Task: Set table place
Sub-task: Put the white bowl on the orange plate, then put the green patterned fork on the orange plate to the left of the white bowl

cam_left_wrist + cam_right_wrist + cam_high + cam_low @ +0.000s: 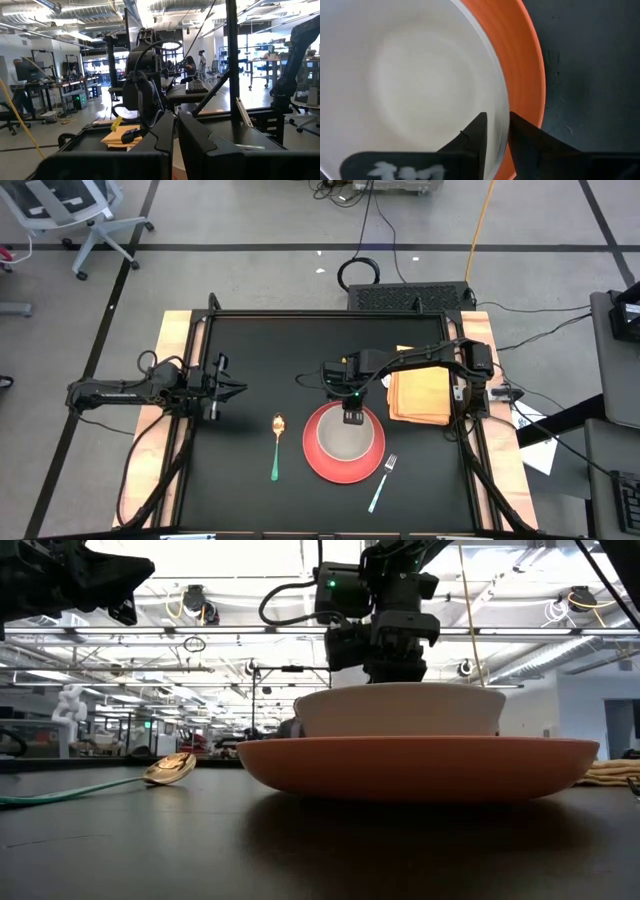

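Note:
A white bowl (345,438) stands in a red-orange plate (372,467) on the black table (260,340). In the low view the bowl (400,710) rests by its base on the plate (420,765). My right gripper (352,418) is over the bowl's far rim and shut on it. My left gripper (236,390) is shut and empty, above the table's left side. A spoon with a gold bowl and green handle (277,445) lies left of the plate. A fork with a teal handle (383,480) lies to its right. My right gripper holds the bowl's rim (496,125) at its far side, one finger (475,137) inside the bowl and one (522,137) outside over the plate. The fingers come from above, pointing down. The bowl sits upright with its base on the plate.
A folded yellow-orange napkin (420,395) lies at the table's right side, behind the fork. Bare black tabletop lies along the near edge and at the far left. Light wooden strips (165,380) run along the table's left and right sides.

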